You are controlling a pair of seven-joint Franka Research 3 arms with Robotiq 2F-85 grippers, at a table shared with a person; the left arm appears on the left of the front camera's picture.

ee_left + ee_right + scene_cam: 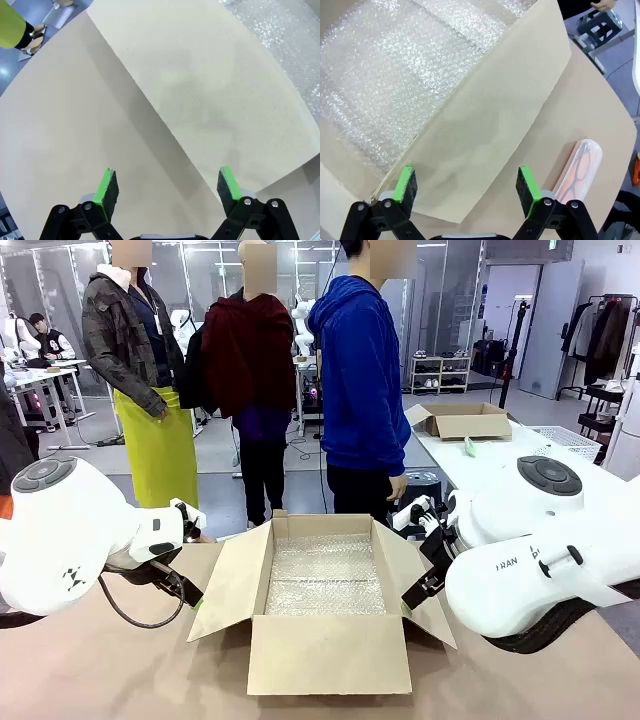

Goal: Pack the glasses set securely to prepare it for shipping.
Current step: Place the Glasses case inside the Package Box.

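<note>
Left gripper, right gripper, wide open (empty)

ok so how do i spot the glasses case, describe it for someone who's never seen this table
Find the big open cardboard box lined with bubble wrap on the tan table. Past its flap on the robot's right side, the glasses case lies flat on the table. It is a small, pale pink, see-through oblong with frames showing inside, unlike the brown box.
</note>
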